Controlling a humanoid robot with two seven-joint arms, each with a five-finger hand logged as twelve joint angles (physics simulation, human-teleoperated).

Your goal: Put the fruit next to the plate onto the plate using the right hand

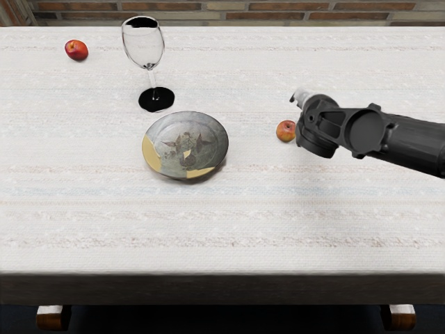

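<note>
Between plate (156, 133) and right hand (314, 125): fruit (286, 131), just beside hand.

No readable writing

Nothing legible is showing anywhere; the plate (208, 132) in the middle of the tabletop (222, 229) is carrying only a dark painted figure and yellow patches, not letters, numbers or signs.

Two apples (76, 49) (286, 131), one plate (185, 145), one wine glass (144, 52), one table (222, 229).
</note>
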